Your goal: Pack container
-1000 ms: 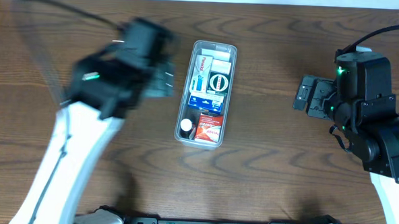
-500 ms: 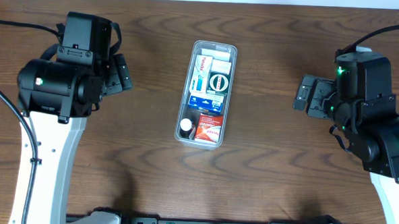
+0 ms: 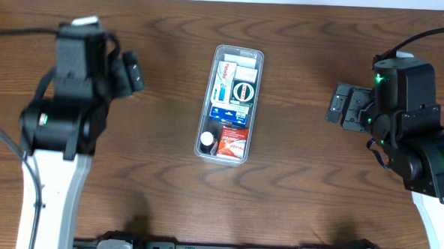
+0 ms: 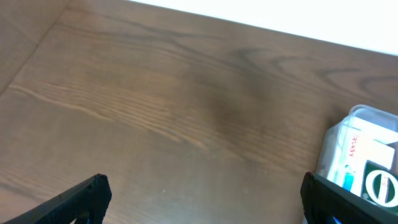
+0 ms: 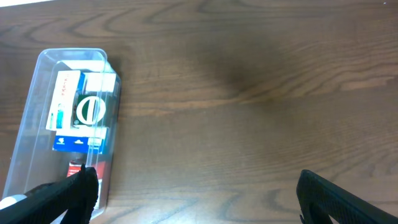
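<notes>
Table [image 3: 293,210]: dark brown wood grain, filling the overhead view, with a pale strip along the far edge.
Right arm [image 3: 410,110]: black body with green lights, over the right side of the table, well apart from the container.
Left arm [image 3: 60,125]: black upper part on a white link, over the left side, wrist turned toward the middle.
Container [image 3: 240,50]: clear plastic tray with rounded corners, at the middle of the table, long axis running far to near and slightly tilted. Sits flat on the wood between the two arms, touched by neither. Seen at the left of the right wrist view [image 5: 71,51] and at the right edge of the left wrist view [image 4: 367,115].
Left gripper [image 3: 134,73]: left of the container's far end, clear of it. Fingers spread wide in the left wrist view [image 4: 205,199], with only bare wood between them and nothing held.
Right gripper [image 3: 332,105]: right of the container, aimed toward it from well apart. Fingers likewise wide apart in the right wrist view [image 5: 196,190], and empty.
Red box [image 3: 235,140]: inside the container at the near end, on the right.
Blue-and-white box [image 3: 229,110]: inside, about midway along.
Dark box with white oval [image 3: 244,90]: inside, just beyond the blue-and-white box, on the right.
White box with red lettering [image 3: 224,72]: inside, at the far left, lying lengthwise.
Plain white box [image 3: 245,65]: inside, at the far right.
Small white-capped bottle [image 3: 207,141]: inside, at the near left, just beside the red box.
</notes>
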Tool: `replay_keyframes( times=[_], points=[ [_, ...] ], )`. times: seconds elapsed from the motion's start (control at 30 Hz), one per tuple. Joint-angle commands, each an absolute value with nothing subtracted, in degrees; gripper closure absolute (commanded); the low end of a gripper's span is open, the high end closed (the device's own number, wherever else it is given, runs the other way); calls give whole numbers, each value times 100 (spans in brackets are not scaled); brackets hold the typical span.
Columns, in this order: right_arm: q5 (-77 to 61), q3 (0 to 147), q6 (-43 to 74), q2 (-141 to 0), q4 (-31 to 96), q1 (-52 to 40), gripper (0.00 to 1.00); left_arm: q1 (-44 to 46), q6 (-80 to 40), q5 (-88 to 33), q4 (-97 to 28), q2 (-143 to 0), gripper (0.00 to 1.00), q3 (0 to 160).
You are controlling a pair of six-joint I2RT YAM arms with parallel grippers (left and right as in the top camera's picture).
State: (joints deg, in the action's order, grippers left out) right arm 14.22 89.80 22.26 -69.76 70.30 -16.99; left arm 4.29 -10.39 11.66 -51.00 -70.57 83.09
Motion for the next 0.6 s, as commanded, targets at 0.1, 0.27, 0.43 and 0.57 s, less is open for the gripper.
replay_keyframes(
  times=[0.1, 0.27, 0.43, 0.57],
  points=[
    [1518, 8980, 2158, -6976, 7030, -1623, 1, -294, -777, 320, -4108, -5570, 2, 6276],
    [1518, 8980, 2158, -6976, 7030, -1623, 1, -510, -775, 246, -3487, -4591, 2, 4880],
    [1518, 8980, 2158, -6976, 7030, -1625, 1, -513, -906, 139, -2519, -3739, 2, 3730],
    [1518, 8980, 2158, -6976, 7030, -1625, 1, -513, -1140, 139, -1811, -2921, 2, 2827]
  ],
)
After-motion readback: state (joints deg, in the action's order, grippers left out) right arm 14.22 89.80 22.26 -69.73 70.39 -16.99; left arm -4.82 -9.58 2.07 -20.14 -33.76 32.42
